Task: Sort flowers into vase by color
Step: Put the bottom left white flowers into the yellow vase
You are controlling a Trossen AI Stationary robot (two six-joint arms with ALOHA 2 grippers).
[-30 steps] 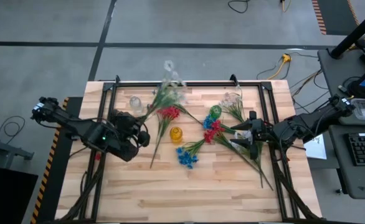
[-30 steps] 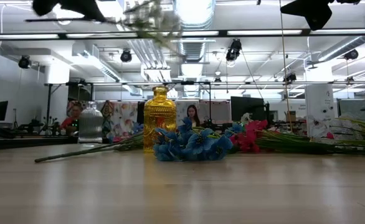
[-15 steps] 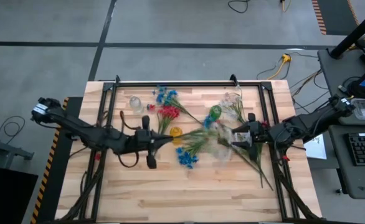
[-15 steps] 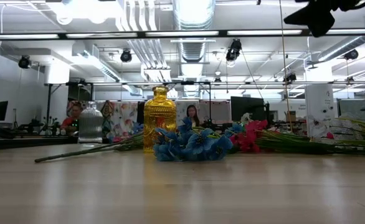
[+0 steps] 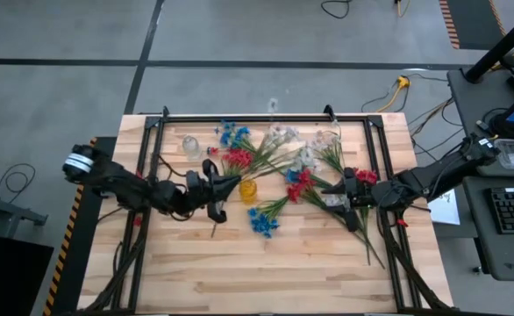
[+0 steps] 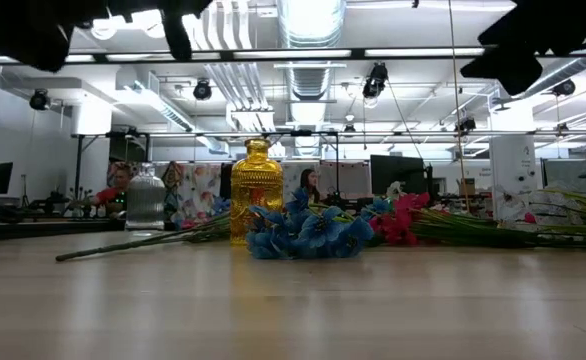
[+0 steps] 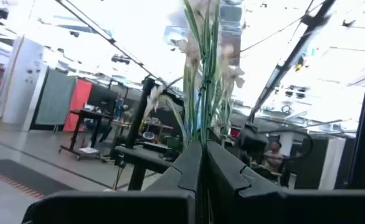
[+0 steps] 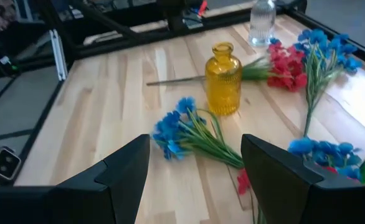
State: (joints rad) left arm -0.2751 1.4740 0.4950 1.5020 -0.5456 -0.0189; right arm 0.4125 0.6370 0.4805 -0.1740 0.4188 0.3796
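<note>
The left gripper (image 5: pixel 226 186) is clamped on the green stems of a white sprig (image 5: pixel 279 145). In the left wrist view its fingers (image 7: pixel 185 171) are pressed together around the thin stems, and the pale blossoms (image 7: pixel 202 62) rise above them against the ceiling lights. From above, the sprig reaches from the gripper toward the table's far edge, its white clusters over the middle of the table (image 5: pixel 239 272).

The right gripper (image 5: pixel 343 195) hangs over the right part of the table with its fingers (image 8: pixel 123 168) spread wide and nothing between them.

The other flowers lie on the wood. A blue sprig (image 5: pixel 262 219) lies near the centre, its small blossoms bunched at the end of a leafy stem; it shows also just in front of the yellow vase (image 8: pixel 224 87) in the right wrist view and in the low view (image 6: pixel 303 230). A red sprig (image 5: pixel 237 158) lies beside the yellow vase (image 5: pixel 248 189), and another blue one (image 5: pixel 232 134) lies nearer the far edge. More red blossoms (image 5: pixel 299 184) lie left of the right gripper, with long green stems (image 5: pixel 362 233) running under it toward the near right.

A clear vase (image 5: pixel 190 145) stands at the far left, a green vase (image 5: pixel 303 158) right of centre, and a white sprig lies near the far right.
</note>
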